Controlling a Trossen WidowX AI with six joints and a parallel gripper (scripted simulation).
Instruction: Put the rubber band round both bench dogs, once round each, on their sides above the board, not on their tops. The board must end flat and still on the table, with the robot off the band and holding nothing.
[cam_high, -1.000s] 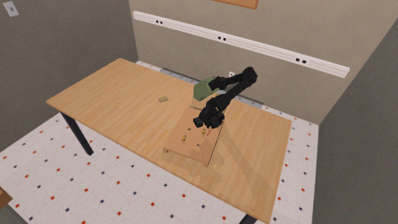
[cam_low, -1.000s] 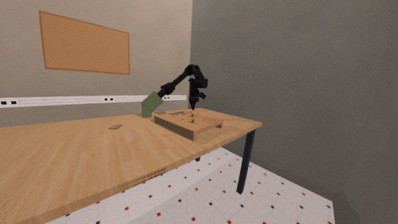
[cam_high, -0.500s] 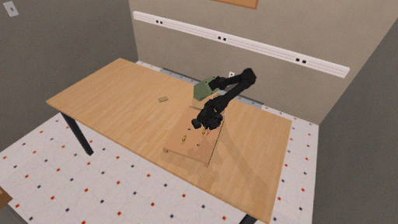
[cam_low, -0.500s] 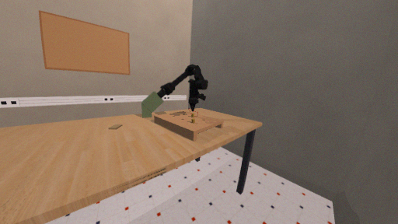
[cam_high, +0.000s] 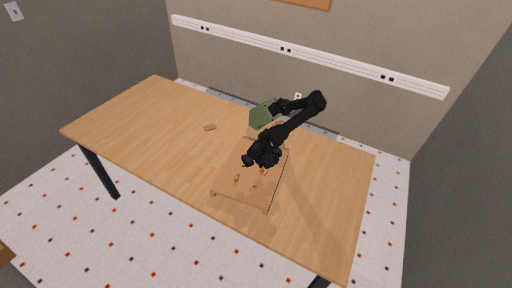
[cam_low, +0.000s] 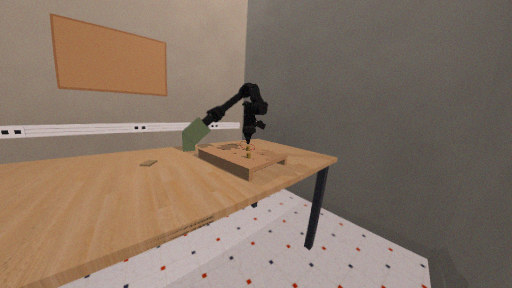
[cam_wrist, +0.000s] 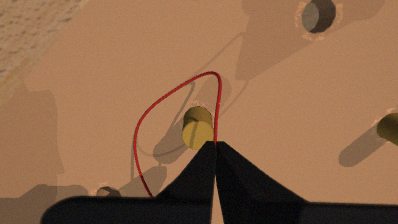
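Note:
The wooden board (cam_high: 250, 175) lies on the table. In the wrist view a yellow bench dog (cam_wrist: 197, 127) stands just ahead of my fingertips, and a second dog (cam_wrist: 389, 127) shows at the right edge. My gripper (cam_wrist: 214, 149) is shut on the thin red rubber band (cam_wrist: 136, 135). The band's loop hangs out ahead of and to the left of the fingers, and the near dog's top shows inside the loop. In the exterior view my gripper (cam_low: 248, 135) points straight down over the dog (cam_low: 248, 154), with the band (cam_low: 247, 146) at about the height of its top.
Empty holes (cam_wrist: 317, 15) are in the board. A green block (cam_high: 262, 115) stands behind the board at the arm's base. A small tan piece (cam_high: 209, 127) lies on the table to the left. The table's right edge is close to the board (cam_low: 240, 156).

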